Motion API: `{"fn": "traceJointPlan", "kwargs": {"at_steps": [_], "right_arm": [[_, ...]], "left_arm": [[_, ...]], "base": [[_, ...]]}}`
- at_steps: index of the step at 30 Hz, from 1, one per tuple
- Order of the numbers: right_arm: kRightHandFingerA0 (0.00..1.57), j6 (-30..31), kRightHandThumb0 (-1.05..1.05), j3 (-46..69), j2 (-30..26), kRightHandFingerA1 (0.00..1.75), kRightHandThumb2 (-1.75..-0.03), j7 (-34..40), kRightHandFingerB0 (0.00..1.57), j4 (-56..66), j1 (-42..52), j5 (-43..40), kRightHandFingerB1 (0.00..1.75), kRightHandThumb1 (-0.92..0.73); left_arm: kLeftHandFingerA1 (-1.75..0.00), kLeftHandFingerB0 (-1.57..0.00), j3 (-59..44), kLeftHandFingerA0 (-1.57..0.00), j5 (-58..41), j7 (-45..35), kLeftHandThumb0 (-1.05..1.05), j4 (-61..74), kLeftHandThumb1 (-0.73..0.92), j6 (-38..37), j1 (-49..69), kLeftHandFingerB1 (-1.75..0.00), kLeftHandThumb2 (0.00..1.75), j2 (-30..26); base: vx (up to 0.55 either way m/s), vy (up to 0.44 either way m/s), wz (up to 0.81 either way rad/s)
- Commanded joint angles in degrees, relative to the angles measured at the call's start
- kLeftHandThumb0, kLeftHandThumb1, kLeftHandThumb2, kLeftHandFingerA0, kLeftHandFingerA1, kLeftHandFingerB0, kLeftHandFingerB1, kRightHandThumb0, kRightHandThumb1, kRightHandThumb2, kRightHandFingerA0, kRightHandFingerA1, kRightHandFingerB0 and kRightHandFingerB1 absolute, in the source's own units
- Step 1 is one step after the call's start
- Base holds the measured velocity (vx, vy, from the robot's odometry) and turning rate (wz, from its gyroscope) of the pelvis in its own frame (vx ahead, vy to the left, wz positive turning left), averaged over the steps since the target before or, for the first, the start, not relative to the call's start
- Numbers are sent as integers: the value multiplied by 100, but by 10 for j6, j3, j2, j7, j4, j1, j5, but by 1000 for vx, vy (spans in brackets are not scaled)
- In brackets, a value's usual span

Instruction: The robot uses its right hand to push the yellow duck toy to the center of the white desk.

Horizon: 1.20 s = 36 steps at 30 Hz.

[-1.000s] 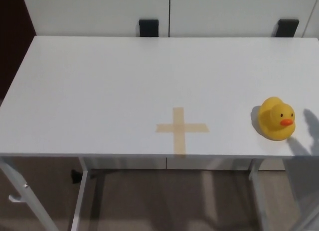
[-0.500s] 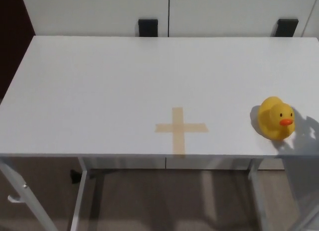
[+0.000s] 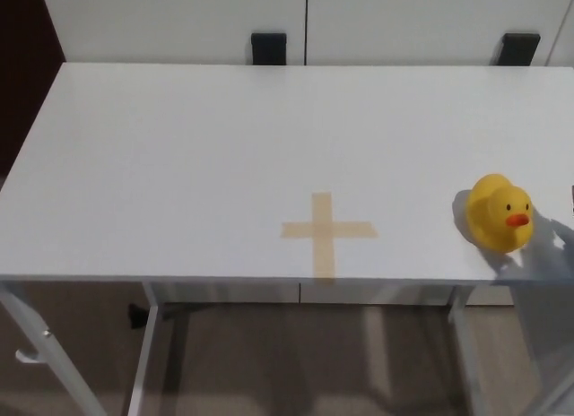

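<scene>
A yellow duck toy (image 3: 499, 212) with an orange beak stands upright near the front right corner of the white desk (image 3: 197, 156), facing the front. A tan tape cross (image 3: 326, 230) marks the desk near its front edge, to the left of the duck. Only a tiny dark sliver of my right hand shows in the head view, at the right edge. A soft grey shadow lies on the desk just right of the duck, at the picture's right edge.
Two black brackets (image 3: 268, 47) (image 3: 520, 47) sit behind the desk's far edge against white panels. The desk's metal legs (image 3: 143, 362) and a wooden floor show below the front edge. A dark panel stands at the far left.
The shadow to the right of the duck has changed shape and shifted toward the duck. The duck stays where it was; the view has wobbled slightly.
</scene>
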<state>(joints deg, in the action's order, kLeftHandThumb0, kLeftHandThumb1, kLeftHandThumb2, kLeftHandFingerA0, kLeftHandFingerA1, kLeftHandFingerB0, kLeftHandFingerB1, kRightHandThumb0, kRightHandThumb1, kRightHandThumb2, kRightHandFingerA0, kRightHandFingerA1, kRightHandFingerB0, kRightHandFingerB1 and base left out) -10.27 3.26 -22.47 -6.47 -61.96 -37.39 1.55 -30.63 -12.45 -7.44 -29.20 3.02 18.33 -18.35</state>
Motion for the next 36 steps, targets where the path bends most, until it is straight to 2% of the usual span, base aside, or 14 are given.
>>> {"fn": "traceJointPlan", "kwargs": {"at_steps": [1,7,10,11,12,14,15,17,18,23,25,29,36], "right_arm": [[25,-7,-85,-6,4,44,-76,13,15,-20,-13,16,31,-91],[27,2,-84,-5,8,46,-76,13,16,-26,-19,16,33,-91],[28,3,-82,-9,11,46,-76,19,17,-27,-23,23,34,-92],[29,10,-84,-11,12,42,-76,21,18,-27,-25,25,33,-92],[29,15,-84,-13,13,42,-76,22,18,-28,-27,27,33,-92],[29,19,-84,-13,14,42,-76,23,18,-28,-28,28,33,-92],[32,22,-88,-14,18,44,-84,26,20,-29,-31,29,37,-86],[32,24,-88,-14,24,44,-84,28,20,-29,-33,28,37,-86],[32,31,-84,-14,31,40,-76,29,22,-28,-35,27,35,-92],[31,40,-84,-17,53,41,-76,29,22,-26,-36,28,35,-91],[32,48,-85,-22,57,40,-76,32,23,-24,-35,33,34,-92],[32,44,-84,-27,72,41,-74,32,24,-20,-25,36,36,-92],[34,48,-83,-29,84,40,-73,35,25,-17,-20,35,35,-92]], "left_arm": [[-73,-68,7,-77,2,1,4,3,59,-8,-1,-63,92,-2],[-74,-68,11,-76,2,4,6,7,57,-6,-3,-63,96,-1],[-73,-69,12,-78,2,7,5,6,60,-3,-7,-63,92,0],[-72,-76,16,-85,9,9,-4,-71,53,-19,-56,-61,92,-15],[-72,-76,20,-85,15,11,-4,-129,53,-30,-93,-61,92,-26],[-72,-76,22,-85,19,12,-4,-169,53,-39,-117,-61,92,-34],[-74,-77,25,-85,22,11,-3,-190,49,-45,-130,-61,98,-39],[-74,-77,27,-85,24,8,-3,-198,49,-52,-133,-61,98,-41],[-71,-74,29,-81,26,8,-2,-210,51,-58,-137,-60,97,-42],[-72,-74,36,-80,25,2,-4,-253,54,-83,-152,-62,94,-53],[-73,-75,36,-82,23,1,-2,-260,49,-86,-155,-62,98,-54],[-74,-76,42,-82,24,-4,-5,-274,51,-98,-158,-62,92,-55],[-71,-73,48,-79,26,-1,-2,-288,52,-103,-162,-61,96,-57]], "base": [[0,0,0],[0,0,0],[0,0,0],[0,0,0],[0,0,0],[0,0,0],[0,0,8],[0,0,3],[0,0,0],[0,0,0],[0,0,0],[0,0,0],[0,0,0]]}}
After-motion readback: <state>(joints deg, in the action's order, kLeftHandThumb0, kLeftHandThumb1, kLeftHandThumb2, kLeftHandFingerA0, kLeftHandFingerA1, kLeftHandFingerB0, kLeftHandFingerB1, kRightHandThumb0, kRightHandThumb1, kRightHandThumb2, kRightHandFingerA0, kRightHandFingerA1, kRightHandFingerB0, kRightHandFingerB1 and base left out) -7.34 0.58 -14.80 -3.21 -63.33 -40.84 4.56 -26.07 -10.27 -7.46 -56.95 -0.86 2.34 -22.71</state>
